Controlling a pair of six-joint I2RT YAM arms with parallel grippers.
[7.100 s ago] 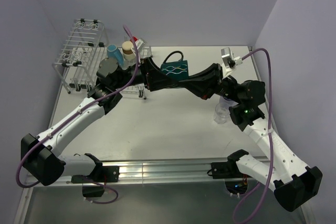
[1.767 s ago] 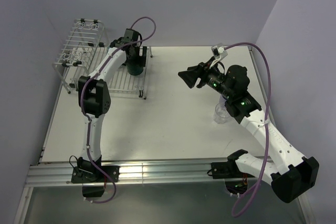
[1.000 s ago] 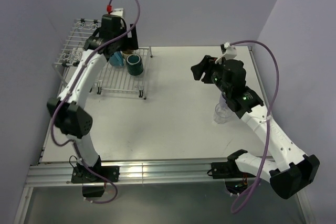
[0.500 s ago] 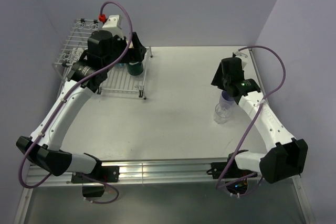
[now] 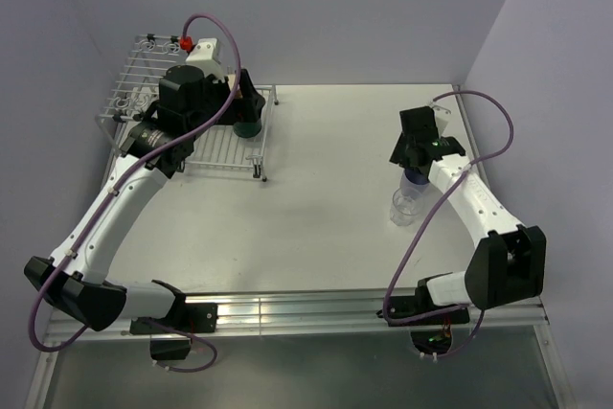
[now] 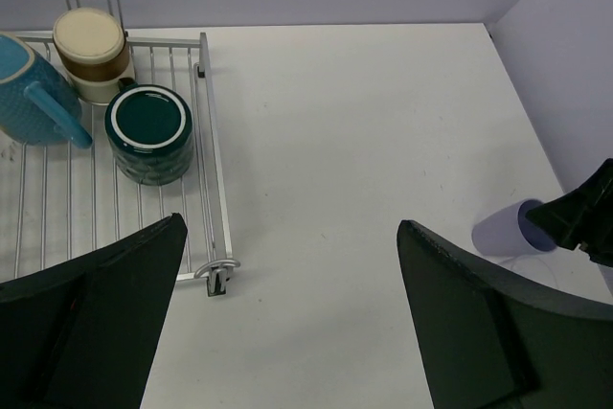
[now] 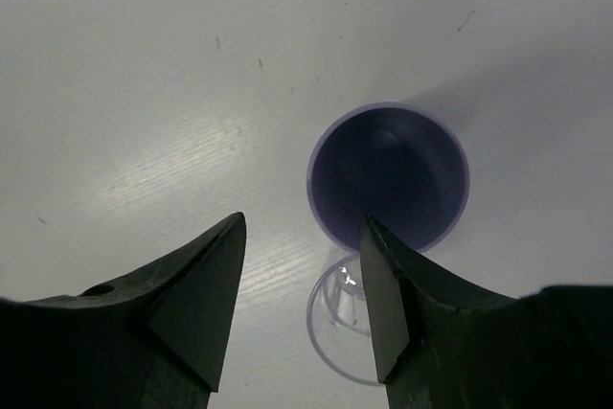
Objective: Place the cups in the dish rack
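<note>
White counter [image 5: 316, 198], lilac walls. Change since a few seconds back: the teal mug [image 6: 148, 133] is out of the claws and now stands on the flat grid of the dish rack [image 5: 225, 150], upper left of the top view, just beside the light-blue mug [image 6: 29, 93] and tan cup [image 6: 93, 53]. The left claw [image 6: 292, 237] has let go, jaws spread wide and empty, lifted above the rack. The right claw [image 7: 302, 222] has swung to the right side and points down over the lavender tumbler [image 7: 388, 179]; jaws apart, narrowing, nothing gripped yet. So three of five look loaded, two left. That tumbler: upright, mouth up, opaque, empty. The clear tumbler [image 5: 404, 206] sits just beside it, lower in frame; contact between them can't be told.
</note>
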